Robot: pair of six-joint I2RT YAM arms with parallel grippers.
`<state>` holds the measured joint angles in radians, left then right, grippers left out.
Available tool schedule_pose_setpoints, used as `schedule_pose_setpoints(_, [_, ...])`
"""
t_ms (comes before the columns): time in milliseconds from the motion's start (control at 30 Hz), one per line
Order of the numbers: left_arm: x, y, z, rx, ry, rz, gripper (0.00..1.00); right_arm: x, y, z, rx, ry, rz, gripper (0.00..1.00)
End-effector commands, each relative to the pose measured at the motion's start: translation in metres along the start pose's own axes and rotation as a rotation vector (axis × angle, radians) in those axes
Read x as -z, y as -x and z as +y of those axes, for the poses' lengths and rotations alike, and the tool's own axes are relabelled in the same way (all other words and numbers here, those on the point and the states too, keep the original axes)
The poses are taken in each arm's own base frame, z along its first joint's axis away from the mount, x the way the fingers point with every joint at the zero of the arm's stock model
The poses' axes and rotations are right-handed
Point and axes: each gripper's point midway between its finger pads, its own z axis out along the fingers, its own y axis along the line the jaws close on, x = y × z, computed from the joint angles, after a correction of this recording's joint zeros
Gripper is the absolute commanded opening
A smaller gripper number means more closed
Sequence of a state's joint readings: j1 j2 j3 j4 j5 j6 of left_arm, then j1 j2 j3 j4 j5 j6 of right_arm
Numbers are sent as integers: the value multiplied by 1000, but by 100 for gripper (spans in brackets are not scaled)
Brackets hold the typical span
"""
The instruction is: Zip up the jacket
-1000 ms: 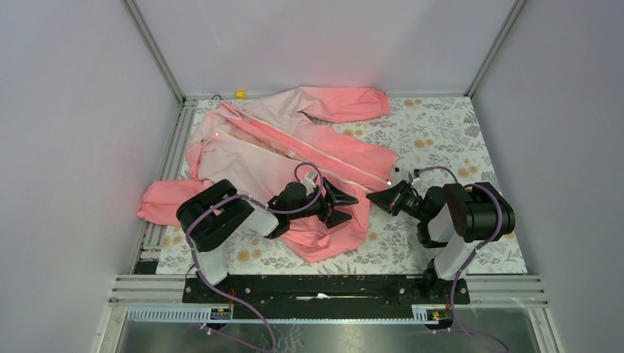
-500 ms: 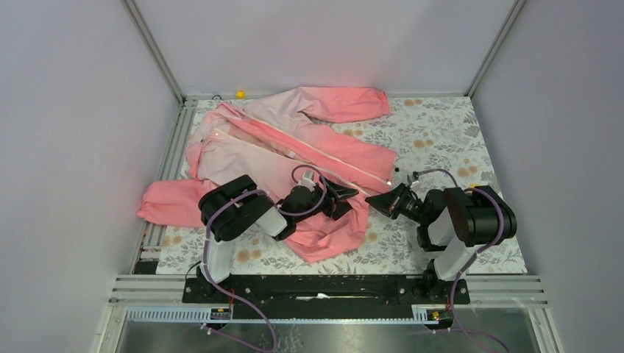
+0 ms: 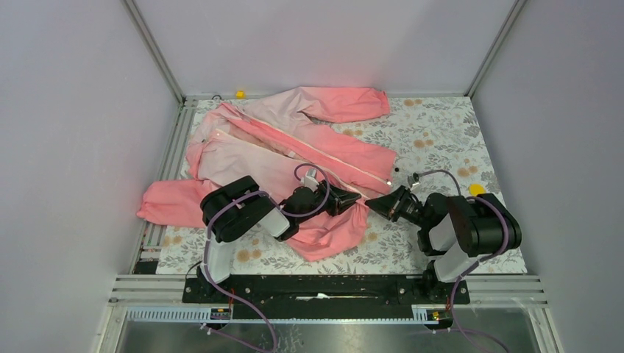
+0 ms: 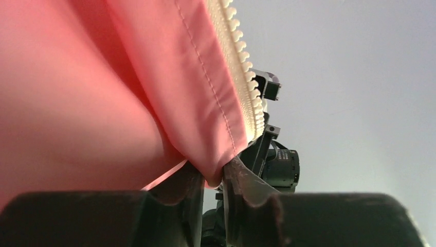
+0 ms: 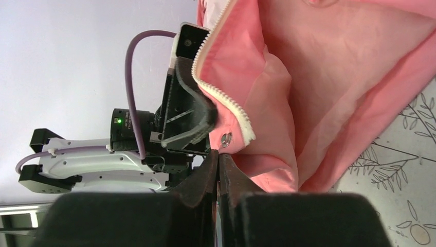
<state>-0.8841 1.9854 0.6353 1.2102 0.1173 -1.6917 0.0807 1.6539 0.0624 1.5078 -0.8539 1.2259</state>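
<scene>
floral table (image 3: pixel 441 125), grey walls (image 3: pixel 324 44) | jacket (image 3: pixel 294 140) spread left-centre, unzipped | left gripper (image 4: pixel 211 175) pinches hem corner by zipper (image 4: pixel 241 67) | right gripper (image 5: pixel 218 157) closed, maybe touching hem | yellow bit (image 3: pixel 240 94) at back rail

Tabletop (image 3: pixel 441 132) under me has a white cover with grey leaf print and orange blossoms. Same print shows in my right wrist cam, bottom right corner. Small yellow bit (image 3: pixel 239 94) sits at the far edge, left of centre. Yellow round piece (image 3: pixel 478 189) lies on the print on the right side. Plain grey walls (image 3: pixel 66 110) left, right and back. Aluminium rails (image 3: pixel 168 143) run along the left and near edges.
</scene>
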Motion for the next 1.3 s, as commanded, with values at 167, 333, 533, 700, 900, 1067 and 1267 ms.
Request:
schedule_pose_setpoints(167, [10, -24, -28, -184, -215, 113, 7, 6, 26, -17, 222, -255, -87, 47])
schedule_pose_setpoints(333, [20, -38, -9, -370, -205, 196, 5, 55, 73, 3, 468, -534, -341, 86])
schedule_pose_setpoints(533, [35, -41, 0, -485, -198, 202, 6, 40, 46, 34, 400, -325, -252, 89])
schedule_pose_setpoints(700, [39, -42, -9, -506, -246, 198, 9, 22, 24, 30, 299, -266, -72, 75])
schedule_pose_setpoints(900, [33, -47, -19, -517, -290, 210, 9, 21, -4, 2, 227, -277, 90, 64])
schedule_pose_setpoints(1067, [31, -47, -21, -534, -301, 213, 9, 15, -23, 3, 160, -165, 182, 52])
schedule_pose_setpoints(1267, [29, -47, -19, -518, -295, 219, 12, 14, -22, -1, 175, -182, 173, 50])
